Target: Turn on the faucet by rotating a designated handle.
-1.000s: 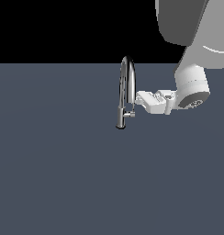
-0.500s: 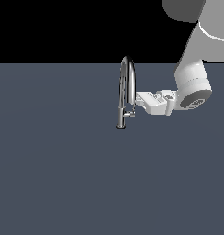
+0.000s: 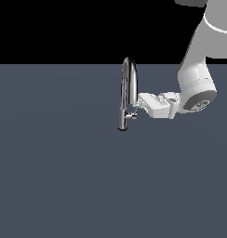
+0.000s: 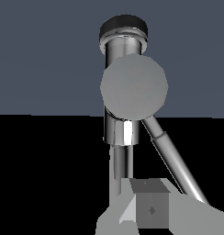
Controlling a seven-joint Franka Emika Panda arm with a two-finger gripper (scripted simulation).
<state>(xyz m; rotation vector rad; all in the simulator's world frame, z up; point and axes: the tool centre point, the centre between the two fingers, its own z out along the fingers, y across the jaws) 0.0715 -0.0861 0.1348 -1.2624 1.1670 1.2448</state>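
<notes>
Handle (image 3: 130, 115) is a short chrome stub sticking out sideways low on the faucet (image 3: 126, 93) stem, toward the exterior view's right; in the wrist view its round end cap (image 4: 134, 87) faces the camera dead on. Looks rigid, smooth and slippery metal, likely turns on a stiff pivot, so push or grip near the tip for leverage, not the arched spout. Faucet stands upright mid-scene on a flat dark grey floor (image 3: 64, 176). Gripper (image 3: 139, 103) lies level just beside the stem, slightly above the handle; contact unclear. Can't tell whether the fingers are spread or closed.
</notes>
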